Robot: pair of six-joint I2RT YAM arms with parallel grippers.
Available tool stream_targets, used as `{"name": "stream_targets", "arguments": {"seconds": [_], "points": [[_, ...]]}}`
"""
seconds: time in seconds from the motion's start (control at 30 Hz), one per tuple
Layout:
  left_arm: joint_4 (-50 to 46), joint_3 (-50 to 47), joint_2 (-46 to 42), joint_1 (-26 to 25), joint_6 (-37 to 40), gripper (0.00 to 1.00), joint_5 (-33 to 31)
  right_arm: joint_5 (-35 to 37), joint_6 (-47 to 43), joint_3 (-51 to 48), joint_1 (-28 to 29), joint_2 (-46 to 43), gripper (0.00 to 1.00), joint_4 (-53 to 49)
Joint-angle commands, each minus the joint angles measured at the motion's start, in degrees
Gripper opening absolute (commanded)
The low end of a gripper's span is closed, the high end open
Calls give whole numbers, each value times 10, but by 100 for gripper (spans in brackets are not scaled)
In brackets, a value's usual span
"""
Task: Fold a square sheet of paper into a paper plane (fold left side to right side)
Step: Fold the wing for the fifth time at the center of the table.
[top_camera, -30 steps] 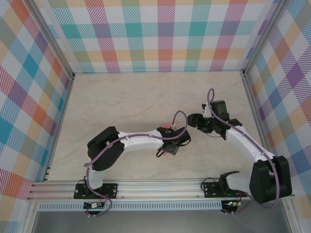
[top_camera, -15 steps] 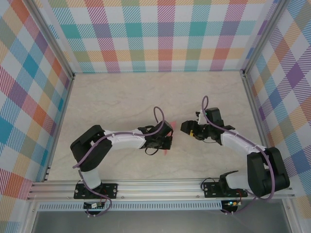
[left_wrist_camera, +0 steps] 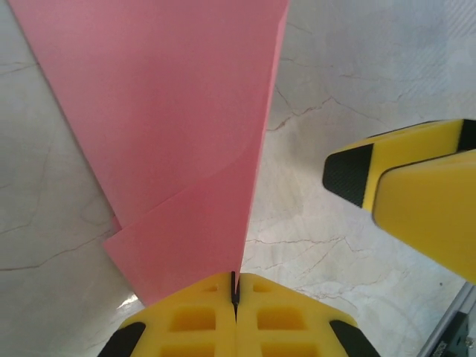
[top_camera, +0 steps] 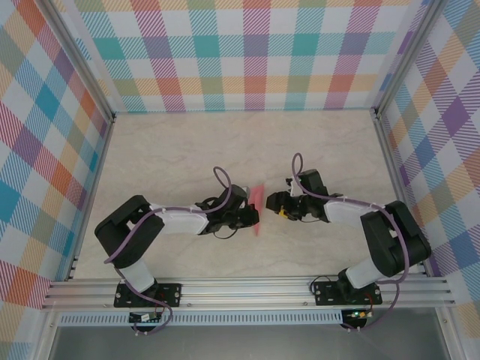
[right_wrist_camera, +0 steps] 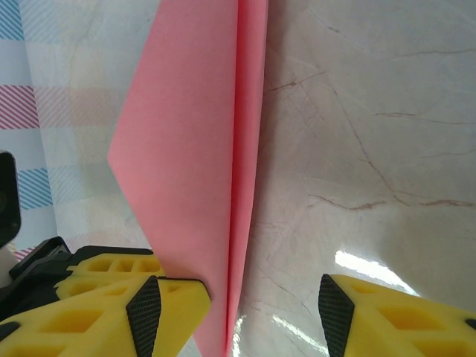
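paper (top_camera: 257,201) between both tools; left tool (top_camera: 250,218) touching it; right tool (top_camera: 272,202) just beside

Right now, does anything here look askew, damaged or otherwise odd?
Nothing is torn or spilled. The folded pink paper is pinched in the left fingers, and its layers do not line up: in the left wrist view, one flap juts out past the other's edge at the lower left. That may be just part of the fold.

Plaid walls (top_camera: 255,52) enclose a seemingly marble tabletop (top_camera: 187,150).
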Motion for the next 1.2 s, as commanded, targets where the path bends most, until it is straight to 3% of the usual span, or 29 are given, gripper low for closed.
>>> {"name": "stream_targets", "arguments": {"seconds": [0.0, 0.87, 1.17], "points": [[57, -19, -16, 8, -30, 2, 17, -3, 11, 22, 12, 21, 60, 44], [176, -83, 20, 26, -99, 0, 37, 13, 0, 106, 29, 132, 48, 40], [174, -83, 24, 27, -98, 0, 37, 33, -8, 127, 34, 155, 44, -17]]}}
